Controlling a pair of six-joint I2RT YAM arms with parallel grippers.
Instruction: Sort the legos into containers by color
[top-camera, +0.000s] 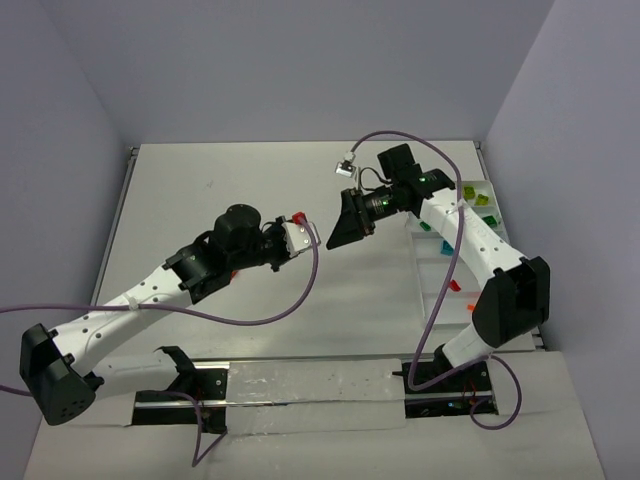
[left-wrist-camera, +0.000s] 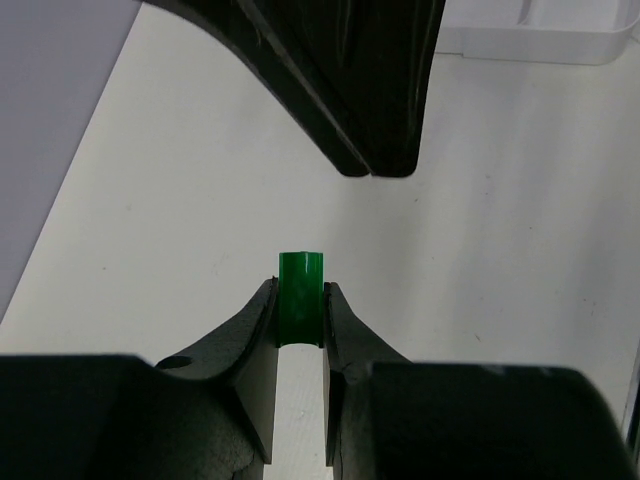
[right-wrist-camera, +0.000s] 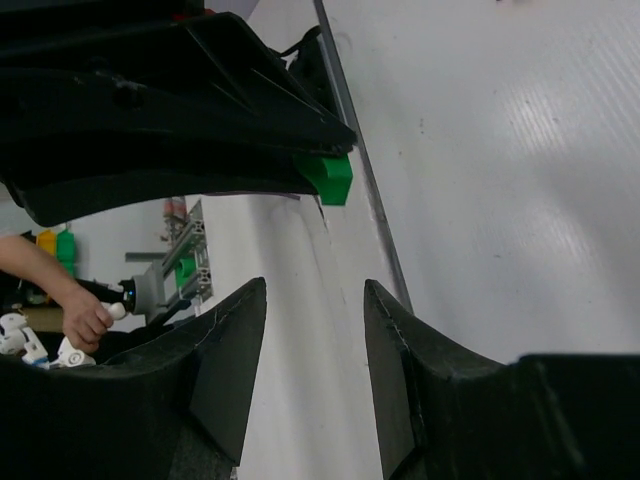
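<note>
My left claw (left-wrist-camera: 301, 300) is clenched on a dark green lego (left-wrist-camera: 301, 285), pinched by its sides at the very fingertips so that its upper half stands free above them; I judge I hold it that way to leave a bare part for the other claw to take. My right claw (right-wrist-camera: 315, 295) is spread, jaws apart with nothing between them, and it faces the brick from just beyond, near but not touching. The two meet in the air over the middle of the table (top-camera: 250, 180); the white tray (top-camera: 425, 268) lies along the right edge, on my right arm's side, so passing the brick across looks like the reason for this pose. Lime and green pieces sit in the tray's far compartments, teal ones in the middle and orange-red ones nearer; the green one probably belongs at the far end.

From above, the brick itself is hidden between the two claws; my right forearm crosses part of the tray, so I cannot count its compartments. I cannot tell from either wrist how high we are above the table. In the right wrist view a person's hand (right-wrist-camera: 85, 310) shows beyond the table; what it grips is too small to name.
</note>
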